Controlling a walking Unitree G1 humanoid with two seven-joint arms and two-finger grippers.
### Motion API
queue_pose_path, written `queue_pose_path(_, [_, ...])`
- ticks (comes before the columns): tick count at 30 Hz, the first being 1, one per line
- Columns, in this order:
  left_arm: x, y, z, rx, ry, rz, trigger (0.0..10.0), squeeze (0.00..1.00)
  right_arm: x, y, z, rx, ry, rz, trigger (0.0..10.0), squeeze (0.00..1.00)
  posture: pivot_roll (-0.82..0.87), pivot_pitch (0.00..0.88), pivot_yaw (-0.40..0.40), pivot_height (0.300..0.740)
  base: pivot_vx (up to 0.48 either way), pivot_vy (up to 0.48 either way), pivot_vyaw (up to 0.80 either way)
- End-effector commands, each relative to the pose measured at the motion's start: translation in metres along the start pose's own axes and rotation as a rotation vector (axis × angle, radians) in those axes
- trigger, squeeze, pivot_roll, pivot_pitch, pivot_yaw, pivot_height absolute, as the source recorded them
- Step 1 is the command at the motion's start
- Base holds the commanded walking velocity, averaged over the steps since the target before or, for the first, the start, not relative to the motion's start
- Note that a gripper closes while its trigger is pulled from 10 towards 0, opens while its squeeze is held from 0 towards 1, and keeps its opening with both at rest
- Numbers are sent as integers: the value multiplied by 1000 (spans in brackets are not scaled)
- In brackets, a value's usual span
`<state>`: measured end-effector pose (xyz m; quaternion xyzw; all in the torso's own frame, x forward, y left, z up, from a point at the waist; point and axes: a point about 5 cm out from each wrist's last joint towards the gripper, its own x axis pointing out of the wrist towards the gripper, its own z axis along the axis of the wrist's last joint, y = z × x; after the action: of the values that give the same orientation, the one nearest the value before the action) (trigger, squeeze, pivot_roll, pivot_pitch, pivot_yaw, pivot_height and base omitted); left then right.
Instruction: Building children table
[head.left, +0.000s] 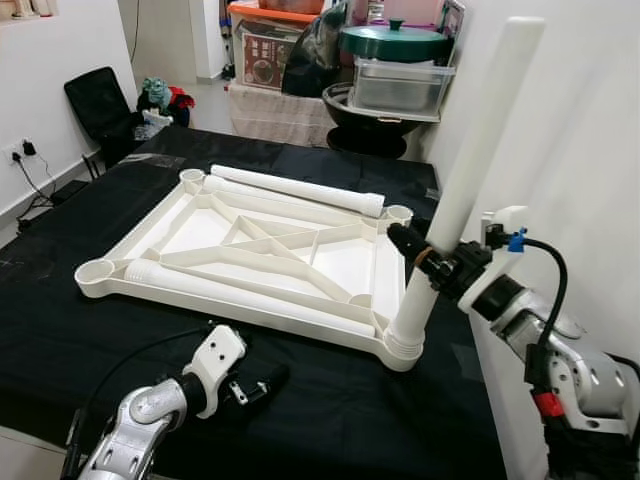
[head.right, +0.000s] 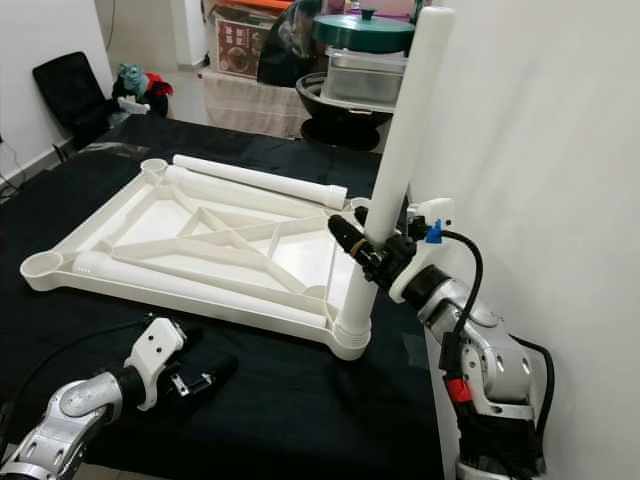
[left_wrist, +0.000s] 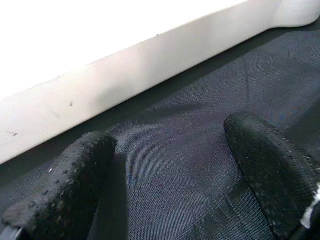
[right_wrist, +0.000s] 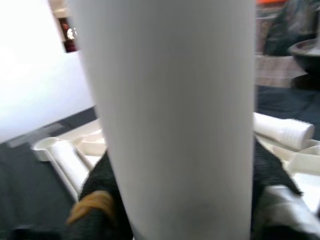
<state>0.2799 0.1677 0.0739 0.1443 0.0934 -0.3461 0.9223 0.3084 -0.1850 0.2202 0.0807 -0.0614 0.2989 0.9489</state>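
Black cloth covers the table (head.left: 60, 260), and on it lies the white plastic tabletop (head.left: 260, 262) upside down, ribs showing, a round socket at each corner. A table leg (head.left: 470, 170) stands tilted in the socket at the tabletop's near right corner, leaning away toward the wall; two more legs lie loose, one (head.left: 295, 190) along the far edge, one (head.left: 230, 290) along the near edge. The right gripper (head.left: 432, 262) has its fingers closed around the standing leg partway up the shaft, well above the socket. The left gripper (head.left: 262, 385) rests on the cloth just in front of the tabletop's near edge, fingers spread, holding nothing. The legs look light, stiff and smooth, so a grasp partway up the shaft probably gives best control for straightening and seating.
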Motion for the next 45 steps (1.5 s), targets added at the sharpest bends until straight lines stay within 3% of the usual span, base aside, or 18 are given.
queue_pose_path(1, [0, -5, -6, 0, 31, -20, 10000, 0, 5, -3, -10, 20, 32, -29, 0, 0, 77, 0, -119, 740, 0, 0, 0])
queue_pose_path(15, [0, -5, -6, 5, 34, -28, 10000, 0, -5, -33, -19, 17, 42, -389, 0, 0, 60, 0, -105, 740, 0, 0, 0])
queue_pose_path(16, [1, -5, -6, 5, 33, -29, 10000, 0, -12, -43, -23, -5, 78, -563, 0, 0, 60, 0, -107, 740, 0, 0, 0])
queue_pose_path(17, [1, -5, -6, 5, 33, -29, 10000, 0, -12, -43, -23, -5, 78, -563, 0, 0, 60, 0, -107, 740, 0, 0, 0])
queue_pose_path(18, [1, -5, -6, 4, 34, -28, 10000, 0, -26, -54, -31, -14, 102, -816, 0, 0, 61, 0, -111, 740, 0, 0, 0])
queue_pose_path(19, [1, -5, -6, 4, 34, -28, 10000, 0, -26, -54, -31, -14, 102, -816, 0, 0, 61, 0, -111, 740, 0, 0, 0])
queue_pose_path(22, [1, -7, -8, 2, 38, -28, 10000, 0, -46, -56, -53, 3, 137, -1152, 0, 0, 62, 0, -110, 740, 0, 0, 0])
queue_pose_path(28, [3, -11, -7, 2, 37, -40, 10000, 0, -19, -28, -67, 42, 154, -1102, 0, 0, 67, 0, -110, 740, 0, 0, 0])
queue_pose_path(29, [3, -11, -7, 3, 38, -39, 10000, 0, -14, -23, -66, 35, 149, -1070, 7059, 0, 67, 0, -110, 740, 0, 0, 0])
queue_pose_path(30, [3, -11, -7, 3, 38, -39, 10000, 0, -14, -23, -66, 35, 149, -1070, 7059, 0, 67, 0, -110, 740, 0, 0, 0])
queue_pose_path(31, [3, -9, -7, 5, 40, -37, 10000, 0, -6, -16, -65, 16, 157, -996, 10000, 0, 66, 0, -112, 740, 0, 0, 0])
queue_pose_path(33, [3, -9, -7, 5, 40, -37, 10000, 0, -6, -16, -65, 16, 157, -996, 10000, 0, 66, 0, -112, 740, 0, 0, 0])
queue_pose_path(34, [2, -9, -8, 5, 42, -35, 10000, 0, -3, -12, -62, 4, 140, -960, 10000, 635, 64, 0, -114, 740, 0, 0, 0])
queue_pose_path(35, [2, -9, -8, 5, 42, -35, 10000, 0, -3, -12, -62, 4, 140, -960, 10000, 635, 64, 0, -114, 740, 0, 0, 0])
queue_pose_path(36, [2, -9, -8, 3, 42, -34, 10000, 0, -2, -11, -57, -7, 114, -946, 10000, 1000, 63, 0, -114, 740, 0, 0, 0])
queue_pose_path(38, [2, -10, -9, -1, 41, -36, 10000, 0, 1, -12, -48, -14, 65, -896, 10000, 980, 60, 0, -112, 740, 0, 0, 0])
queue_pose_path(39, [2, -12, -9, -4, 40, -38, 10000, 0, 2, -13, -40, -14, 19, -851, 10000, 0, 60, 0, -112, 740, 0, 0, 0])
queue_pose_path(45, [2, -11, -9, -4, 40, -39, 10000, 0, 8, -16, -14, 32, -89, -555, 10000, 0, 58, 0, -112, 740, 0, 0, 0])
